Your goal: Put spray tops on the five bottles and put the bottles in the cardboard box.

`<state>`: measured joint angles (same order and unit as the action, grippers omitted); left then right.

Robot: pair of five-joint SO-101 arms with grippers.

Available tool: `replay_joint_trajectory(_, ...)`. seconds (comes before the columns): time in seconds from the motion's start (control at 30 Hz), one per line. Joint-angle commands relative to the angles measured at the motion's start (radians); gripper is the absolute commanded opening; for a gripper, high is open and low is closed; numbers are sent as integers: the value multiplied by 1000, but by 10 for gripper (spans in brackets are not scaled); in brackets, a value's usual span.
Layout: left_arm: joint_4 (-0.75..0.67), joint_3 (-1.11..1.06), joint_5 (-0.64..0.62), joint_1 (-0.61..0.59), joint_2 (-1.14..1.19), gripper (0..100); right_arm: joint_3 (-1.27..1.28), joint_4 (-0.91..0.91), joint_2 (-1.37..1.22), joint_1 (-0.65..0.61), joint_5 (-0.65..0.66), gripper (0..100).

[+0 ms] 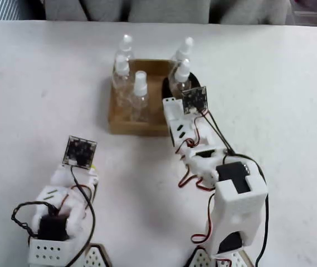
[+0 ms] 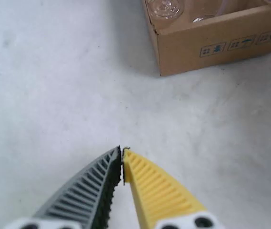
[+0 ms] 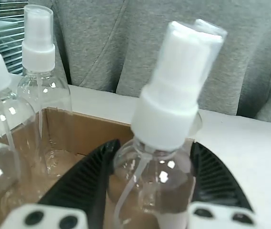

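Since the bottle [image 3: 152,183] looks light, slick and thin-walled, I'd hold its body below the spray top [image 3: 173,95], gently. Right hand [image 3: 154,147] is closed on that body at the right side of the cardboard box [image 1: 139,127]. Left hand [image 2: 122,153] pinched shut, empty, above tabletop [image 2: 54,71].

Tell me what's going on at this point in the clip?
The right gripper is closed around a bottle with a spray top on, at the right side of the cardboard box. Four other bottles, all with spray tops, stand in the box. The left gripper is shut on nothing, above the bare table short of the box.
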<state>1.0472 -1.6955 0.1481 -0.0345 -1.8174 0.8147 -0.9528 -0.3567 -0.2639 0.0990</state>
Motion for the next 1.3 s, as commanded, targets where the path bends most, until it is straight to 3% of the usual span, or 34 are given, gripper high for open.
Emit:
replay_joint_trajectory(0.0, 2, 3, 11, -12, -2, 20, -8, -24, 19, -7, 5, 192)
replay_joint_trajectory(0.17, 2, 3, 11, -12, -2, 20, -6, -16, 21, -8, 5, 314)
replay_joint_trajectory(0.47, 2, 3, 11, -12, -2, 20, 9, -16, 62, -7, -71, 312)
replay_joint_trajectory(1.27, 3, 3, 11, -12, -2, 20, 44, 85, 168, -30, -72, 315)
